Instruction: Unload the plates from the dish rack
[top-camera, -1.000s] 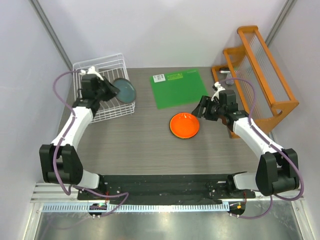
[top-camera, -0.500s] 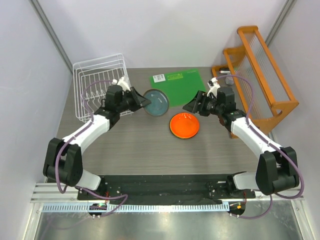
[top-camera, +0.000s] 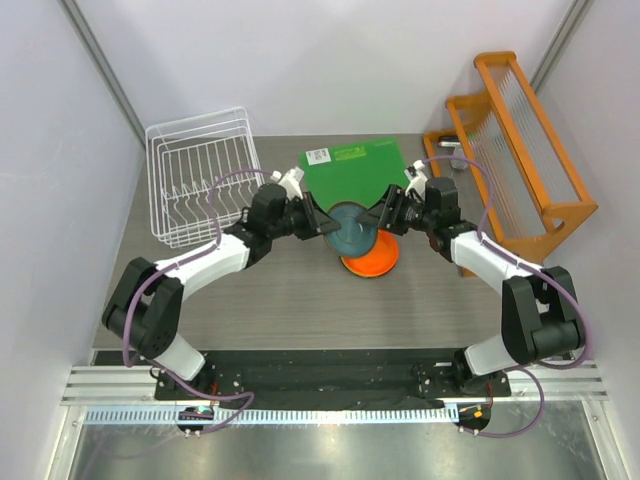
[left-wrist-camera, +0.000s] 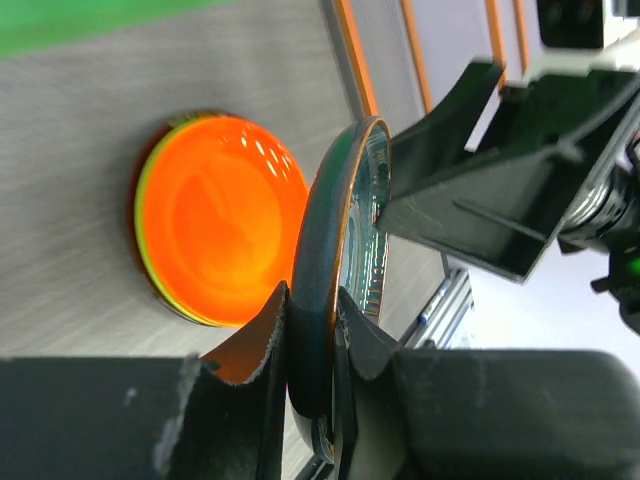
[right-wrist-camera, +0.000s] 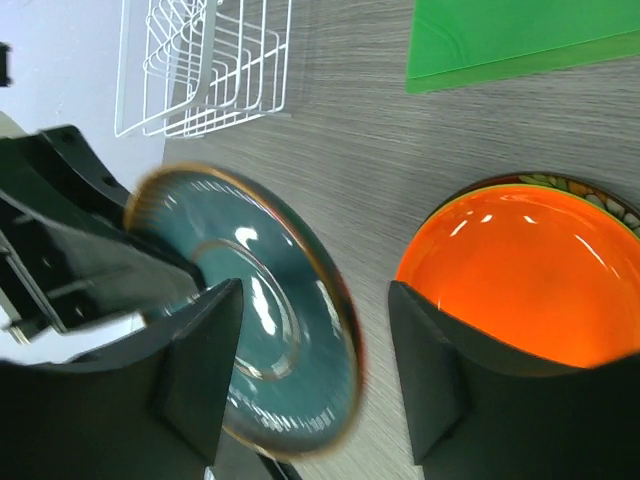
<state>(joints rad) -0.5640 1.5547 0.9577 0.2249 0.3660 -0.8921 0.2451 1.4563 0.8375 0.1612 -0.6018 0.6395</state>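
My left gripper (top-camera: 325, 225) is shut on the rim of the dark grey-blue plate (top-camera: 350, 228) and holds it on edge, tilted, above the table's middle. In the left wrist view the gripper (left-wrist-camera: 312, 300) pinches that rim (left-wrist-camera: 325, 240). The orange plate (top-camera: 372, 258) lies just below, on top of a stack; a lime green rim (left-wrist-camera: 143, 250) and a floral rim (right-wrist-camera: 590, 190) show under it. My right gripper (top-camera: 385, 215) is open; in the right wrist view (right-wrist-camera: 315, 300) the dark plate's (right-wrist-camera: 260, 330) free edge lies between its fingers, not pinched. The white wire dish rack (top-camera: 200, 185) holds no plates.
A flat green mat (top-camera: 350, 170) lies behind the plates. An orange wooden rack with clear slats (top-camera: 520, 150) stands along the right side. The dish rack sits at the back left by the wall.
My left gripper has carried the dark grey-blue plate from the dish rack rightward to above the orange plate. My right gripper has moved left to meet the plate's edge.
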